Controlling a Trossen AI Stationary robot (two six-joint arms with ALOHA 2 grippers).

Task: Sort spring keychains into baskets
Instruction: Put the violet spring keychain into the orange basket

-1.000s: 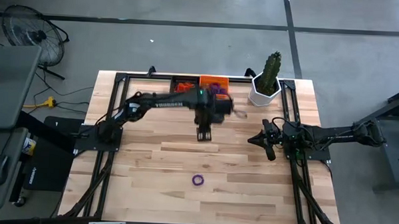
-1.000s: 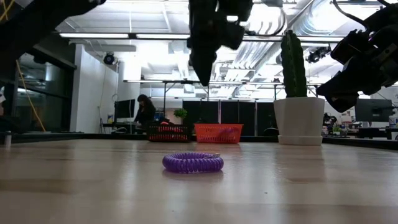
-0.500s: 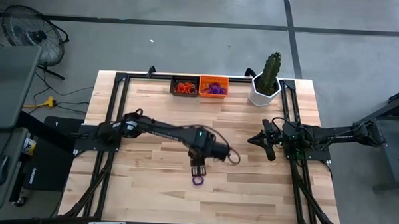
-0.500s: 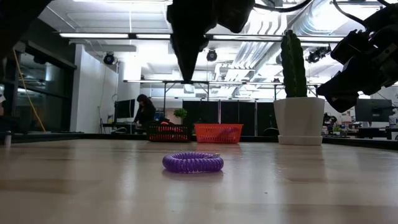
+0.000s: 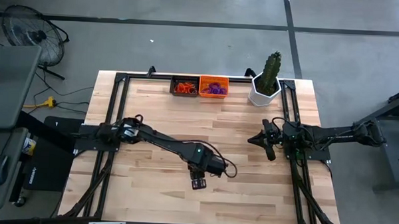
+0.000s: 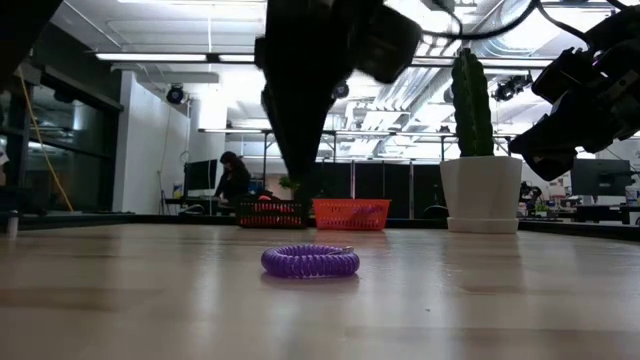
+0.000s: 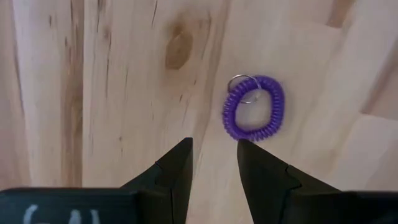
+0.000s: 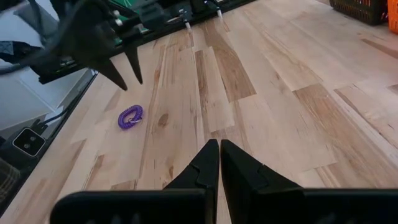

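One purple spring keychain (image 7: 254, 108) lies flat on the wooden surface (image 5: 150, 190), near its front edge. The left gripper (image 5: 198, 184) hovers just above it, fingers (image 7: 176, 167) narrowly parted and empty. The right gripper (image 5: 265, 141) waits at the right side, fingers (image 8: 208, 160) pressed together. Black basket (image 5: 184, 85) and orange basket (image 5: 214, 86) sit touching at the far edge.

A pale wooden plank desk (image 5: 151, 163) stands on a grey concrete floor (image 5: 188, 48) crossed by dark seams. A black round floor fan (image 5: 29, 29) sits beyond the desk's far left corner. Level across the desk, long ceiling strip lights (image 6: 180, 57) shine over white walls, and a person (image 6: 233, 178) sits far back among monitors.
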